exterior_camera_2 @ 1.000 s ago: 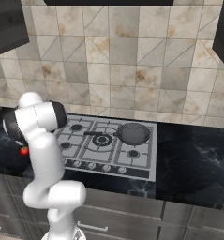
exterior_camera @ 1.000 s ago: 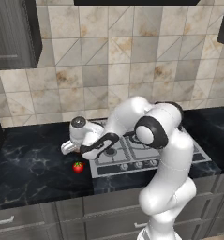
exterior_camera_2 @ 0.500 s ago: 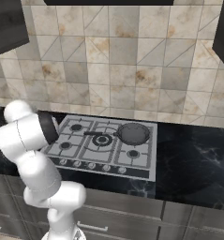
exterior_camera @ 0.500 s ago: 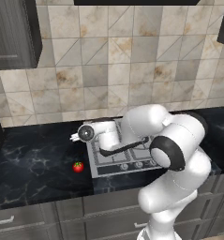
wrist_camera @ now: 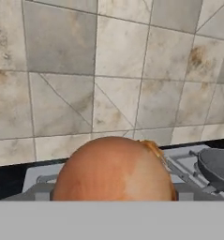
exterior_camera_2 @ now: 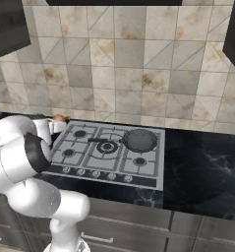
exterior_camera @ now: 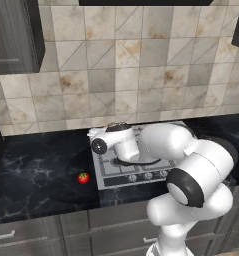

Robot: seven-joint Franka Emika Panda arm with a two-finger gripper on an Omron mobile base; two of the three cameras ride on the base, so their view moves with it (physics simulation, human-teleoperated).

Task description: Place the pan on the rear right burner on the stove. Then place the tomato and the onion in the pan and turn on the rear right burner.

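- desk [exterior_camera: 36, 165]: dark black marble top, runs under the tiled wall, cabinets below
- stove [exterior_camera_2: 151, 170]: silver-grey, set flat into the desk, knob row along its front edge
- pan [exterior_camera_2: 140, 140]: sits on the stove's rear right burner [exterior_camera_2: 139, 141], handle pointing left
- tomato [exterior_camera: 83, 177]: red, lies on the desk just left of the stove's front corner, apart from it

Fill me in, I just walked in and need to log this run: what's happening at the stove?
The white robot arm is carrying the round brownish-orange onion in its claw over the left side of the silver-grey gas stove. The dark grey frying pan already sits on the rear right burner, with nothing in it. The small red tomato lies on the black counter, left of the stove.
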